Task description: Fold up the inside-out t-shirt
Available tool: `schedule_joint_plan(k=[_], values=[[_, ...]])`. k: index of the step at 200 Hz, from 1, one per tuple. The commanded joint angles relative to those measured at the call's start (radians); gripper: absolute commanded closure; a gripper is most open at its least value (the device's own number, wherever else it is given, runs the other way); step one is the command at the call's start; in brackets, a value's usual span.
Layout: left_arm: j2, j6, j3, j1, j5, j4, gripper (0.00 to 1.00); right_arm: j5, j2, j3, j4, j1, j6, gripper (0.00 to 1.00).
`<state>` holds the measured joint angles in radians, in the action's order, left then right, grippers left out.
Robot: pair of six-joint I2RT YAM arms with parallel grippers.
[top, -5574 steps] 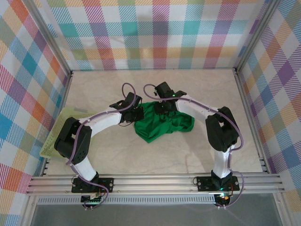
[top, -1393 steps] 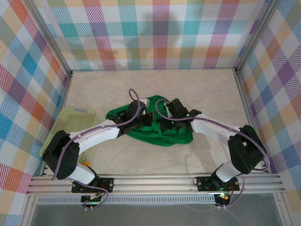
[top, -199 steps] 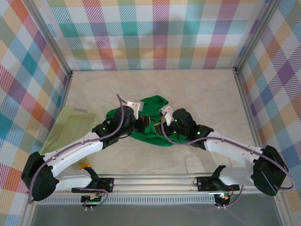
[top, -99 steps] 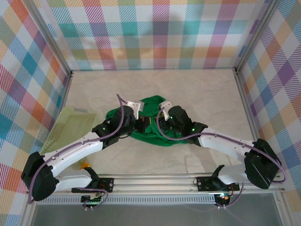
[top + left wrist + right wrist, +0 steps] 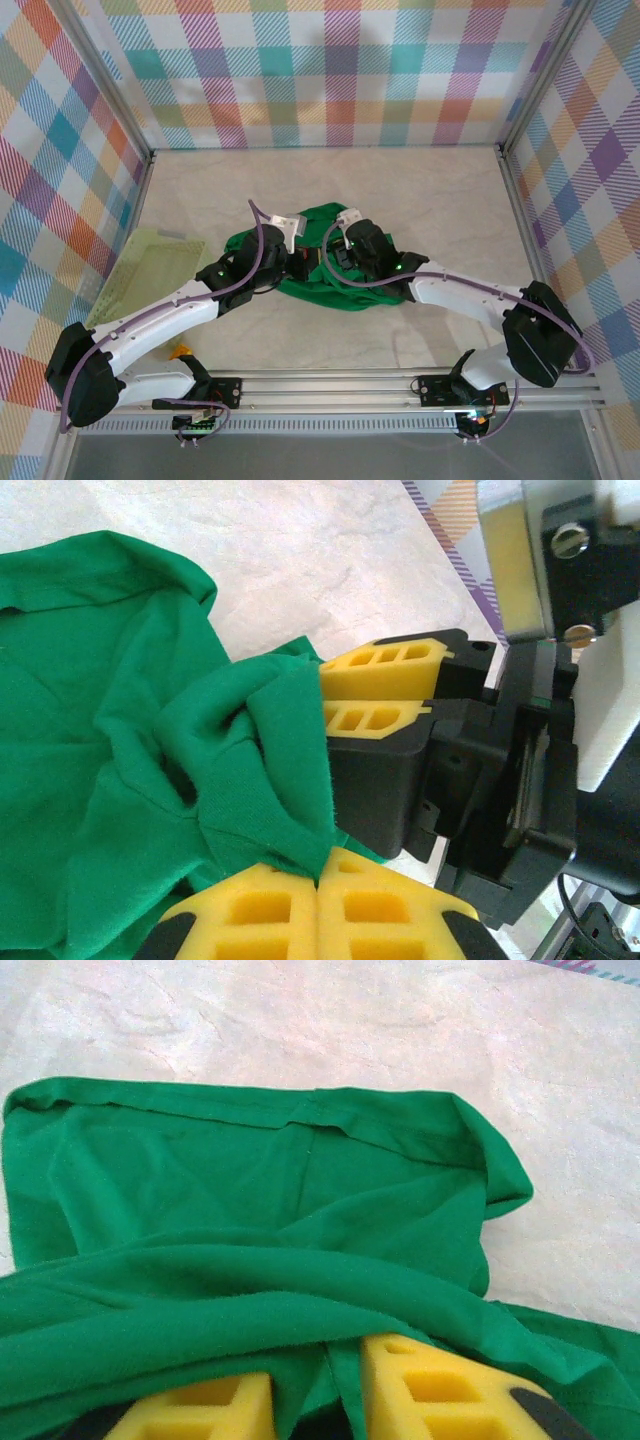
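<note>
Green t-shirt [image 5: 320,292] bunched | left gripper [image 5: 318,880] clamped on fold | right gripper [image 5: 332,1372] facing it, narrow, grip unclear

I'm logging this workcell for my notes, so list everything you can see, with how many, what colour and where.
t-shirt: one, bright green, crumpled at the table's middle
mesh basket: one, pale yellow-green, left edge of the table
orange item: one, small, near the left arm's base; too small to identify
table: one, pale beige
walls: three, pastel plaid, around the table
frame rails: silver, along the near edge
arms: two, white and black, reaching to the shirt
left gripper: yellow pads, shut on a shirt fold
right gripper: yellow pads, cloth between them; grip unclear
</note>
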<state>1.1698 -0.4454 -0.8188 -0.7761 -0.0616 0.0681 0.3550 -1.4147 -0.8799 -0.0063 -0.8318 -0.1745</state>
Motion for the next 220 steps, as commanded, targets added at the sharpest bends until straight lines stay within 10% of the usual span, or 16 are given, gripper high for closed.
schedule_joint_plan(k=[1,119,181,220], values=[[-0.007,0.024,-0.032,0.01,0.022,-0.019,1.0,0.041,0.018,-0.038,-0.052,-0.004,-0.011,0.78],[0.175,0.08,-0.199,0.066,0.209,0.144,1.0,-0.211,0.185,-0.148,-0.33,0.027,-0.003,0.97],[0.191,0.155,-0.214,0.031,0.348,0.233,0.59,-0.349,0.117,-0.215,-0.307,0.102,-0.094,1.0],[0.025,0.265,-0.095,-0.088,0.319,0.083,0.5,-0.375,0.07,-0.294,-0.33,0.114,-0.092,1.0]])
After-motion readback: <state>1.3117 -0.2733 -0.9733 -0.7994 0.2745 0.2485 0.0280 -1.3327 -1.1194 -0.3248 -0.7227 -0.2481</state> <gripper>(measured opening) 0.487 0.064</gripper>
